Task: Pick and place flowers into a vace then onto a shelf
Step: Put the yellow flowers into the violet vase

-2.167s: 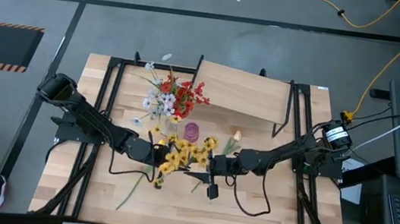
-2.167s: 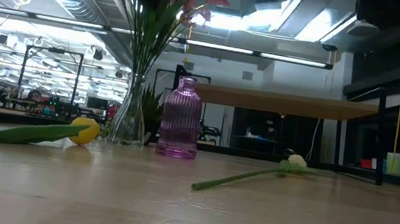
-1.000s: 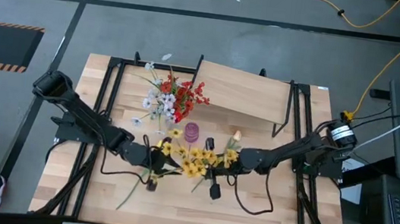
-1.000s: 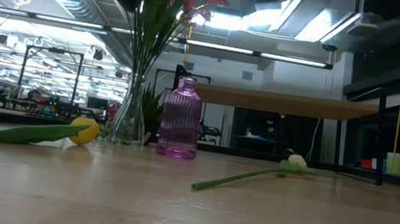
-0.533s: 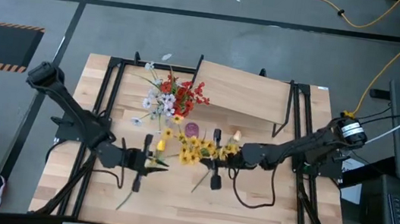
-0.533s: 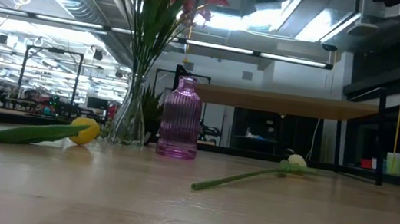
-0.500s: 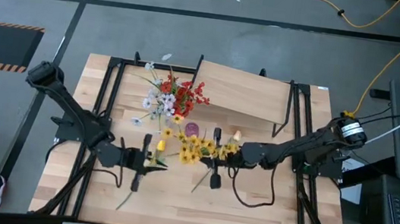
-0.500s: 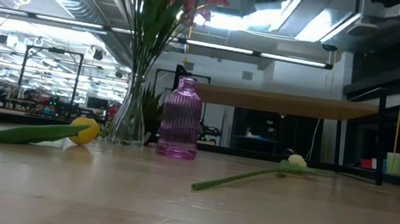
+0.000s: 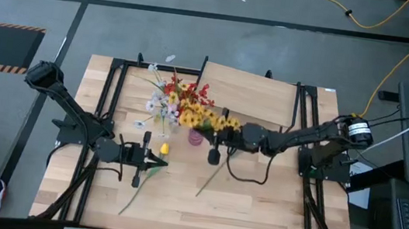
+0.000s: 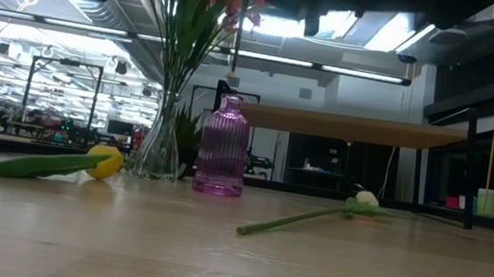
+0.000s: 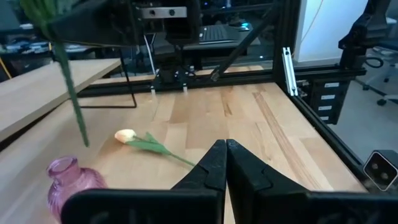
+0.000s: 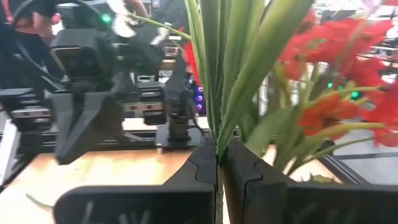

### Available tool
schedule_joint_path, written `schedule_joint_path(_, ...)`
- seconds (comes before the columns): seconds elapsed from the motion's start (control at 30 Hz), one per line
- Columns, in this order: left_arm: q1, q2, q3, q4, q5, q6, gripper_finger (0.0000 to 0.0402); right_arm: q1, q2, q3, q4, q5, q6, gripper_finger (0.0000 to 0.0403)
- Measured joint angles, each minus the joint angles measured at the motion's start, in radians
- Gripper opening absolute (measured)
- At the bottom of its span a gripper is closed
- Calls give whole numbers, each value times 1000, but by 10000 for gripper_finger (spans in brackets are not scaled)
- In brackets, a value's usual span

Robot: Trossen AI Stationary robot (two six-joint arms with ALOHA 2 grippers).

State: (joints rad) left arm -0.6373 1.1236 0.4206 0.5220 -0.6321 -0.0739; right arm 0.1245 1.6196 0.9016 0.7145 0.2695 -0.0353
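High view: my right gripper (image 9: pixel 226 138) is clamped on the stems of a yellow bunch (image 9: pixel 206 118), whose blossoms hang over the pink vase (image 9: pixel 196 137), just beside the clear vase (image 10: pixel 160 151) that already holds red and white flowers (image 9: pixel 172 95). My left gripper (image 9: pixel 146 158), fingers pressed together on nothing, waits above the yellow tulip (image 9: pixel 163 149) lying on the tabletop (image 9: pixel 256 207); a pale tulip (image 10: pixel 363 200) lies loose farther right. The shelf (image 9: pixel 250 93) stands behind both vases. To seat the bunch well, I judge that the stem ends must line up over the narrow pink neck and go down vertically, without brushing the neighbouring bouquet or tipping the light vase.
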Motion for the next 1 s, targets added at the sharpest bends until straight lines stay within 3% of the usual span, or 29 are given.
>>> schedule_joint_path(0.87,1,1,-5,-2,-4,-9,1,-69,110,-8,61,0,-48,4)
schedule_joint_path(1.0,0,1,-5,-2,-4,-9,5,-69,110,-8,57,0,-48,21)
